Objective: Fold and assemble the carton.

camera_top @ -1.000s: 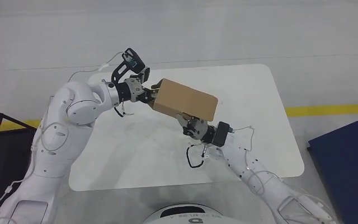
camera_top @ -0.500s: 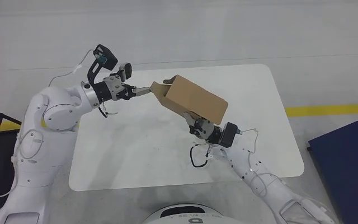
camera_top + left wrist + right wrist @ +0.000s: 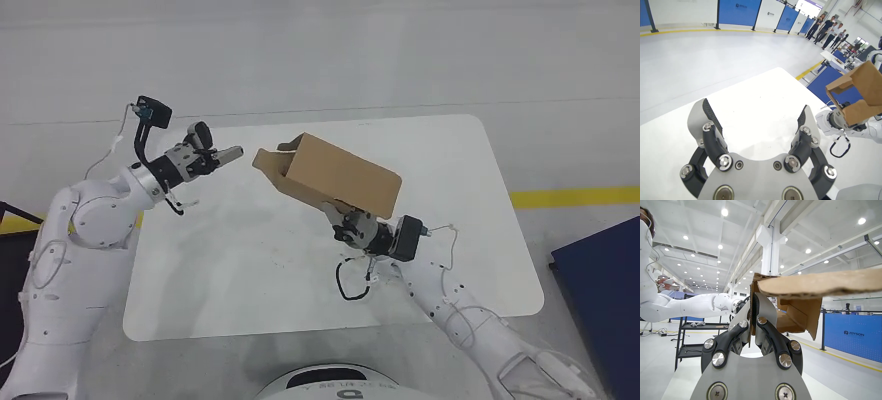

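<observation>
A brown cardboard carton hangs tilted above the middle of the white table, its open end with loose flaps facing left. My right gripper sits under it, shut on the carton's lower flap. The carton's open inside lies just past those fingers. My left gripper stands open over the table's far left corner, apart from the carton, with nothing between its fingers. From there the carton is off to one side, held by the right arm.
A black cable loop hangs from the right arm over the table's front half. The table's edge runs close in front of the robot. A blue panel stands on the floor to the right.
My left gripper moved away from the carton's left end and drew back to the left. The carton's end flap swung open and the carton shifted slightly in the right gripper.
</observation>
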Robot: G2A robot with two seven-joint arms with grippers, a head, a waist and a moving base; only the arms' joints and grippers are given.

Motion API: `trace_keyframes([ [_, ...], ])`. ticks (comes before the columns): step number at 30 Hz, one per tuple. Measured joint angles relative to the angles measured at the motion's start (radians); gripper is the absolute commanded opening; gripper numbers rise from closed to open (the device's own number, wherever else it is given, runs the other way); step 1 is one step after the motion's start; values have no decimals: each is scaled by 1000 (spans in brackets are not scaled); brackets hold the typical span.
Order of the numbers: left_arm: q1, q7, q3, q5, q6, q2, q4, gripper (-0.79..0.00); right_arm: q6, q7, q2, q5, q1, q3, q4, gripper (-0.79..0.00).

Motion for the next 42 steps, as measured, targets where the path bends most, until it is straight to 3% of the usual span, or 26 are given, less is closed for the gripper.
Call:
trace_keyframes([
  [7,-87,20,120,-50,-12,-23,54,0,-2,-2,-8,-4,10,-13,15,-785],
  [17,-179,23,208,-92,-78,-44,93,0,4,-17,-10,-5,1,-7,21,-785],
  [26,-187,38,199,-35,-210,-41,112,0,5,-14,-9,-3,-6,3,23,-785],
  [42,-155,74,137,-49,-294,-28,156,0,1,17,-22,29,10,1,37,-785],
])
